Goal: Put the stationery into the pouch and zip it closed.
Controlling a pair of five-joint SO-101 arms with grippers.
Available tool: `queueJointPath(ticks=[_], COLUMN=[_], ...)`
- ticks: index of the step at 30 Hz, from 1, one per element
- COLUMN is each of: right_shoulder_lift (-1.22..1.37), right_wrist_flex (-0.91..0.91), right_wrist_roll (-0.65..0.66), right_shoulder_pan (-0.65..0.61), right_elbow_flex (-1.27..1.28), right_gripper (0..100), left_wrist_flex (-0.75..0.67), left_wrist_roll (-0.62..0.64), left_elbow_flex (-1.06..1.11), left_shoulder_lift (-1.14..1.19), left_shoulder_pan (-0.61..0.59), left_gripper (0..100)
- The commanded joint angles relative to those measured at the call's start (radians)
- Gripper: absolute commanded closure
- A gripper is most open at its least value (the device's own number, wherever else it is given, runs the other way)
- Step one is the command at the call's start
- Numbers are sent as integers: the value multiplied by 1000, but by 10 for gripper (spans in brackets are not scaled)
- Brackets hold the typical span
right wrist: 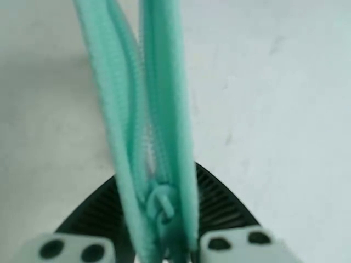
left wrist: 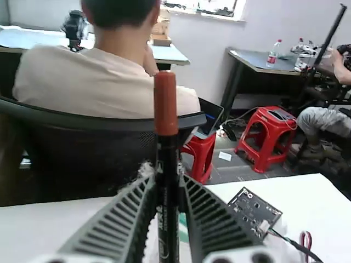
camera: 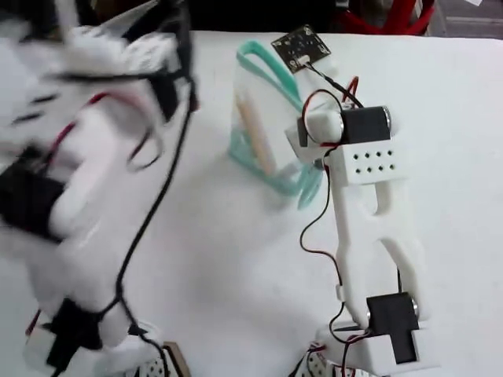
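1. While the white surface [camera: 236, 259] is easily the biggest thing, the high view lays the right arm [camera: 369, 236] across it, with the left arm [camera: 78, 181] a blur opposite.
2. Mint-trimmed clear pouch [camera: 277, 133] sits toward the far side, mouth open, a pale stick [camera: 255, 133] inside; the right arm covers its right side.
3. Right wrist view fills that in: right tool [right wrist: 159, 181] clamped onto the pouch's zip edge.
4. Left wrist view: left tool [left wrist: 167, 183] squeezing a brown-capped marker [left wrist: 165, 109], standing upright between the jaws.
5. Little wired circuit board [camera: 301, 45] sits just beside the pouch.
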Motion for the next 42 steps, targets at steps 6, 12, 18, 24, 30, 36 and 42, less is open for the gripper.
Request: queueJointPath(ticks=[6,12,18,24,30,36,42], right_shoulder_lift=[16,12,12,10,10,10,10], right_wrist_flex=[-2,-2,-2,4,4,4,4], right_wrist_roll=[-9,-9,-9,-11,-11,-11,-11], right_shoulder_pan=[-8,-8,-8,-8,-8,-10,-8], right_elbow_flex=[32,32,32,32,32,32,32], right_gripper=[980,980,980,980,980,980,980], left_wrist_flex=[-494,-652,-678,-879,-919,-977,-1108], left_wrist_roll=[23,28,124,64,17,17,15], left_elbow_flex=[373,443,448,539,601,678,809], left_shoulder_lift=[82,82,88,147,171,174,174], left_shoulder_pan=[38,51,93,85,84,56,56], left_gripper=[976,976,973,974,975,973,973])
